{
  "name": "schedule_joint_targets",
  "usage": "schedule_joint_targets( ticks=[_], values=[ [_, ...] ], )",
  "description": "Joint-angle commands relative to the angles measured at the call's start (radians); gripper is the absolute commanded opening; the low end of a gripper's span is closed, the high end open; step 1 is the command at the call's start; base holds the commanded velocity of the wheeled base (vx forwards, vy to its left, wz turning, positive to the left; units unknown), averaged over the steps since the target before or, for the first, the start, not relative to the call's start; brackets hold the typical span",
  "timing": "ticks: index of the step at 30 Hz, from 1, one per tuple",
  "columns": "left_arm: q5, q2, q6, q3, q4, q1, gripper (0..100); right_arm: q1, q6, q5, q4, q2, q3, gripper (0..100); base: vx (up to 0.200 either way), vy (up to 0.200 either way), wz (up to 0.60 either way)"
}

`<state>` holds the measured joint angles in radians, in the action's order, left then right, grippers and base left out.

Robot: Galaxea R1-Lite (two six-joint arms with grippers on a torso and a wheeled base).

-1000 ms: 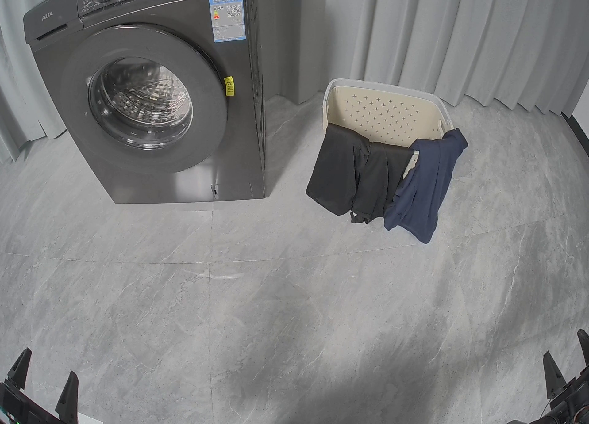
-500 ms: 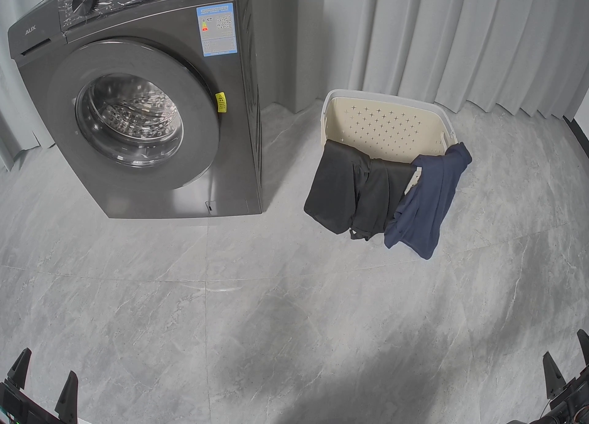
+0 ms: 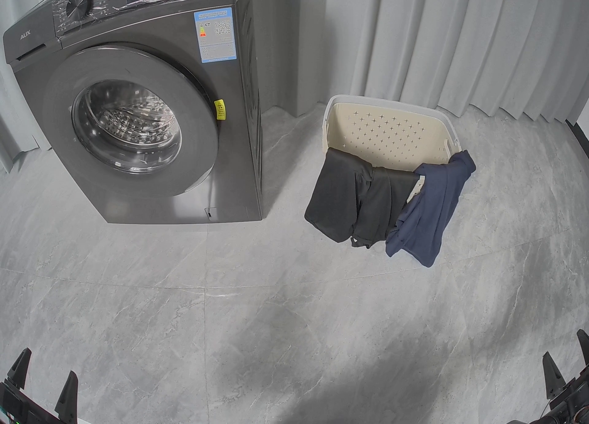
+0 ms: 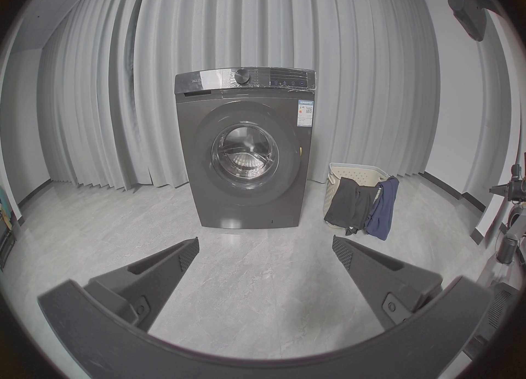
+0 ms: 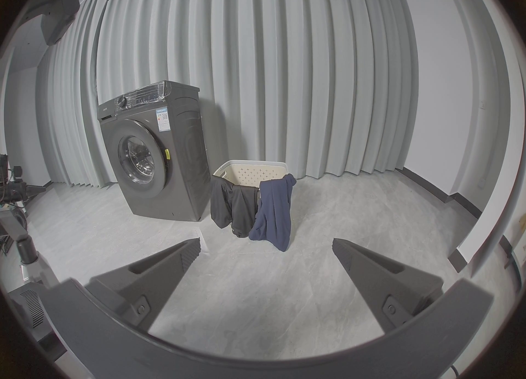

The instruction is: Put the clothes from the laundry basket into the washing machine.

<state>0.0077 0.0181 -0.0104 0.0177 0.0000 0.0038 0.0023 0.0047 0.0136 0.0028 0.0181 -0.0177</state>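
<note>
My left gripper (image 4: pixel 265 240) and right gripper (image 5: pixel 266 241) are wide open, empty. Clothes (image 3: pixel 368 198) hang over the laundry basket (image 3: pixel 386 131) by the washing machine (image 3: pixel 135 112).

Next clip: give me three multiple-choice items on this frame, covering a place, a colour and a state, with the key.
1. The basket stands: A) on a table; B) on the floor, right of the washer; C) on a shelf.
2. The rightmost garment on the basket is: A) red; B) navy; C) white.
3. The left gripper is: A) shut on cloth; B) shut on a handle; C) open and empty.
Key: 1 B, it sits on the floor beside the washer; 2 B, dark blue cloth hangs over the rim; 3 C, its jaws stand apart with nothing between.
</note>
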Motion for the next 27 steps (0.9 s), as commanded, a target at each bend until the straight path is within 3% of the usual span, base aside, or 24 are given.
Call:
schedule_joint_targets(
  ticks=[1, 8, 23, 27],
  values=[
    [0.002, -0.013, 0.0, -0.018, 0.0, 0.001, 100, 0.001, 0.0, 0.0, 0.0, -0.018, 0.018, 100, 0.0, -0.2, 0.0],
    [0.002, -0.013, 0.0, -0.018, 0.0, 0.001, 100, 0.001, 0.0, 0.0, -0.001, -0.018, 0.018, 100, 0.0, -0.2, 0.0],
    [0.002, -0.015, 0.001, -0.018, 0.0, 0.002, 100, 0.001, 0.0, 0.0, -0.001, -0.018, 0.018, 100, 0.0, 0.0, 0.0],
    [0.002, -0.013, 0.001, -0.018, 0.0, 0.002, 100, 0.001, 0.0, -0.001, -0.001, -0.018, 0.018, 100, 0.0, -0.2, 0.0]
  ],
)
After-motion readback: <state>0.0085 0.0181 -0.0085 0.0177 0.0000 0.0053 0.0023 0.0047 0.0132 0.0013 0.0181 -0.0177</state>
